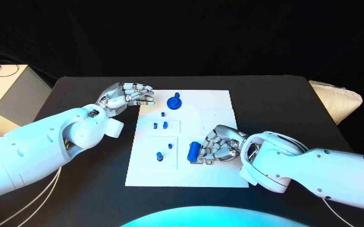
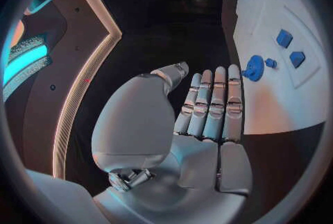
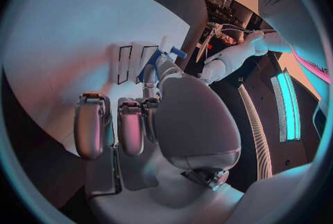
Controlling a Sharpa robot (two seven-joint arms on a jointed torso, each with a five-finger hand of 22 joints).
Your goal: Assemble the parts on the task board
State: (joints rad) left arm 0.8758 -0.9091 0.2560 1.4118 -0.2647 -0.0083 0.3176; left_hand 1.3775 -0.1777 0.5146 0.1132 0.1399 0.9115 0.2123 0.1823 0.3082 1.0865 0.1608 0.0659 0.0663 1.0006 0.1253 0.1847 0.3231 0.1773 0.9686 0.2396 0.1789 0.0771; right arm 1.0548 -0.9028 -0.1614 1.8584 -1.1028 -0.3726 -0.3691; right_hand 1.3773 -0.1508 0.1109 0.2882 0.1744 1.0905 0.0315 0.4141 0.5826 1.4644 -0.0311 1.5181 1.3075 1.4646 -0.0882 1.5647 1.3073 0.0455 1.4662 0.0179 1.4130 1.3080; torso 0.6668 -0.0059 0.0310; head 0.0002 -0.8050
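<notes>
board [image 1: 214, 106] mid-table, bare black margin on all sides | left hand [image 1: 129, 95] at board's far-left edge, fingers straight, holding nothing | right hand [image 1: 216, 145] on board, grasping blue cylinder [image 1: 194, 150] | gear [image 1: 175, 101] near far edge

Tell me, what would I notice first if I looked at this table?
Probably the white task board shining in the middle of the black table, with small blue parts dotted on it. Next, the right hand at the board's near right side, gripping a blue cylinder. The left hand rests at the board's far left corner, beside a round blue gear-like part, holding nothing.
</notes>
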